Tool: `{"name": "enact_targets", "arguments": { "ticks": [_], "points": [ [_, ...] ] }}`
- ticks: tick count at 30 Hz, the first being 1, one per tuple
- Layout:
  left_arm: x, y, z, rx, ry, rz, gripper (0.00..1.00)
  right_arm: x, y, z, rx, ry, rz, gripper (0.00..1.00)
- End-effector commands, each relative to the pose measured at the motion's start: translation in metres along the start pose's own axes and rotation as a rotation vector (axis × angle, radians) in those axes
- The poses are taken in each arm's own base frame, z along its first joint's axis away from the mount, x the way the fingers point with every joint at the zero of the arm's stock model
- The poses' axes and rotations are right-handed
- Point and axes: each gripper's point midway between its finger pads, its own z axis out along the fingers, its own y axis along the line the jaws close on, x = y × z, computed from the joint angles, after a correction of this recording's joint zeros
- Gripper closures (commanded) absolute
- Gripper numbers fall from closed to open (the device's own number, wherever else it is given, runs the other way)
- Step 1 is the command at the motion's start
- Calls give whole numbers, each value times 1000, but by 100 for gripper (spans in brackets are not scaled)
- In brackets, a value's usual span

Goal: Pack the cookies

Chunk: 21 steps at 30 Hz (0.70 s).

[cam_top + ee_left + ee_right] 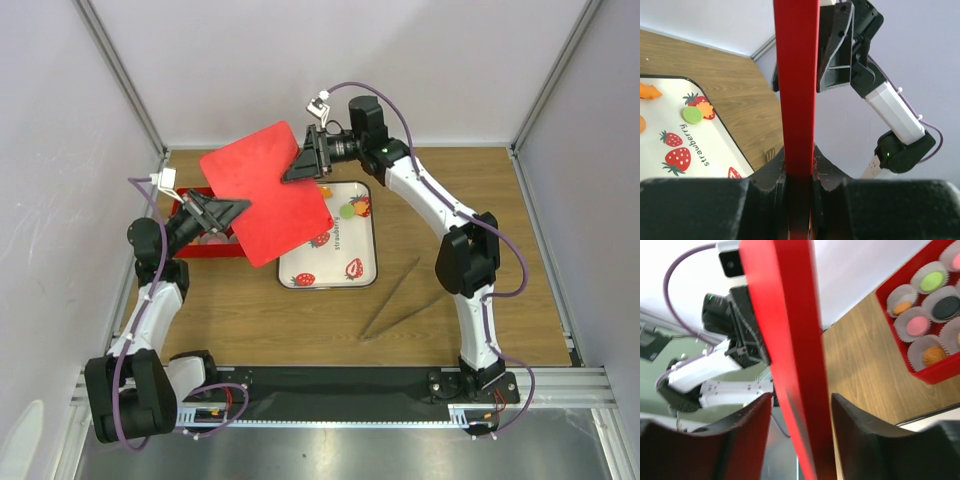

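A flat red lid (pixel 265 192) hangs tilted above the table between both grippers. My left gripper (pixel 236 209) is shut on its left edge; in the left wrist view (pixel 799 165) the jaws pinch the lid (pixel 796 80). My right gripper (pixel 301 166) straddles the lid's far edge; in the right wrist view (pixel 801 405) the jaws stand apart with a gap on each side of the lid (pixel 785 340). The red box (pixel 912 362) holds cookies in pale cups: green (pixel 932 281), black (pixel 946 307), pink (pixel 916 326). A green cookie (pixel 691 114) and an orange cookie (pixel 649 91) lie on the tray.
The white strawberry-print tray (pixel 330 262) lies mid-table, partly under the lid. The red box (pixel 205 247) sits at the left, mostly hidden by the lid and the left arm. Metal tongs (pixel 395 300) lie on the wood to the right of the tray.
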Motion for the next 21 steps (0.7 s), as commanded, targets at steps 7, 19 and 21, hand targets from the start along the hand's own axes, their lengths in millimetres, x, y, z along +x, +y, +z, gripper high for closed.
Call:
{"name": "enact_targets", "arguments": {
  "ticks": [7, 19, 21],
  "points": [
    [-31, -13, 2, 52, -193, -39, 100, -55, -49, -51, 392, -294, 22, 20],
    [-76, 43, -10, -141, -523, -171, 100, -68, -91, -154, 799, -575, 79, 13],
    [-81, 52, -10, -154, -556, -189, 100, -73, -96, -152, 797, -580, 40, 13]
  ]
}}
